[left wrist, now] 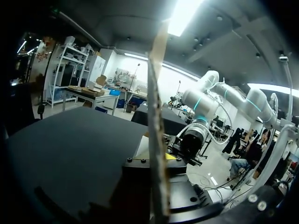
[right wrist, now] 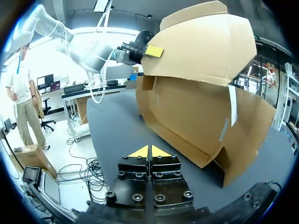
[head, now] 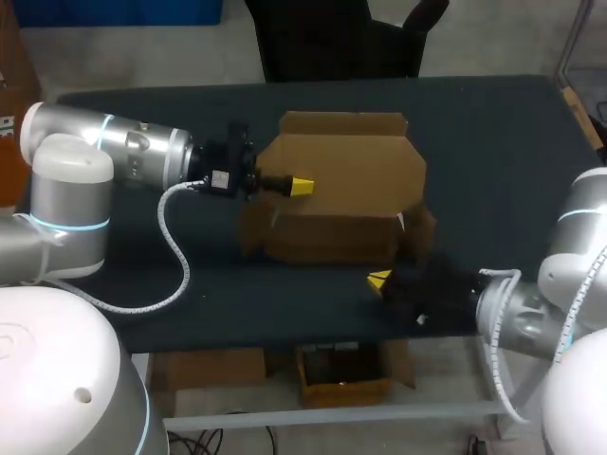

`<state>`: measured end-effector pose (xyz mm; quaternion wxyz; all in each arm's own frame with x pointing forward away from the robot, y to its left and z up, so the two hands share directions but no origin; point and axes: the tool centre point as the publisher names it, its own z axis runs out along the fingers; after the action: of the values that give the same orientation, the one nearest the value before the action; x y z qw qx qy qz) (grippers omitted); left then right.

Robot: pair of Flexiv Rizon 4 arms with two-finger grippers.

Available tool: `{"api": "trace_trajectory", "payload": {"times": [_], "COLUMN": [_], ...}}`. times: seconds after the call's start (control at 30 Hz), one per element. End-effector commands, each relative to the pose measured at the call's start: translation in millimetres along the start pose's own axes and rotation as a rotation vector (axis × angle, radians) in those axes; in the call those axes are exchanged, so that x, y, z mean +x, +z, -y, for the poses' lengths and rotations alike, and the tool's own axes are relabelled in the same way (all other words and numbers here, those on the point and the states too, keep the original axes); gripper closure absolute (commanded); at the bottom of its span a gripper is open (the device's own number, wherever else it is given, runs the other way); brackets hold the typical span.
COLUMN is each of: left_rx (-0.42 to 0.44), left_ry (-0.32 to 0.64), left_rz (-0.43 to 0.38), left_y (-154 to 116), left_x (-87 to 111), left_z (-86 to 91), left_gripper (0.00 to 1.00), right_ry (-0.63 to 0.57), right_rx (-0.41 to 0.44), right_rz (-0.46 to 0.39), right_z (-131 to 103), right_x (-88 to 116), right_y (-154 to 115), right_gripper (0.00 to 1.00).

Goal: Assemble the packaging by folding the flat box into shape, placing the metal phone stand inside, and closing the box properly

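Observation:
The brown cardboard box [head: 332,227] stands in the middle of the table with its wide lid flap [head: 346,166] raised and tilted over it. My left gripper [head: 300,187] is shut on the flap's left edge. In the left wrist view the flap [left wrist: 156,116] runs edge-on between the fingers of this gripper [left wrist: 159,161]. The right wrist view shows the box [right wrist: 196,112] ahead, with the left gripper's yellow tip [right wrist: 154,51] on the flap. My right gripper [head: 379,280] [right wrist: 149,151] is shut and empty just before the box's front right corner. I cannot see the phone stand.
The dark tabletop [head: 493,142] stretches out on both sides of the box. Side flaps [head: 417,232] stick out at the box's right end. The table's front edge [head: 285,341] lies close behind my right gripper.

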<state>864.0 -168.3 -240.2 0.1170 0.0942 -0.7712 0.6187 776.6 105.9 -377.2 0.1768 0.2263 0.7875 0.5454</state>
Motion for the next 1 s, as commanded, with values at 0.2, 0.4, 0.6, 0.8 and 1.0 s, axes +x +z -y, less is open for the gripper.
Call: {"api": "trace_trajectory", "payload": {"times": [0.2,0.4,0.6,0.8,1.0], "left_rx": [-0.001,-0.001,-0.001,-0.001,-0.001], "left_ry": [0.000,0.000,0.000,0.000,0.000], "left_rz": [0.000,0.000,0.000,0.000,0.000], "left_y": [0,0,0,0,0], "left_x": [-0.7,-0.7,-0.7,-0.7,-0.7], "left_z": [-2.7,-2.7,-2.7,-2.7,-2.7], "left_gripper": [1.00,1.00,1.00,1.00,1.00], "right_ry": [-0.005,-0.015,-0.031,-0.051,-0.080], "right_rx": [0.002,0.017,0.030,0.048,0.075], "right_rz": [-0.079,-0.110,-0.141,-0.152,-0.116], "right_z": [2,8,13,17,21], "right_x": [-23,-36,-47,-57,-63], "right_y": [-99,-116,-126,-134,-136], "right_gripper": [1.00,1.00,1.00,1.00,1.00]}}
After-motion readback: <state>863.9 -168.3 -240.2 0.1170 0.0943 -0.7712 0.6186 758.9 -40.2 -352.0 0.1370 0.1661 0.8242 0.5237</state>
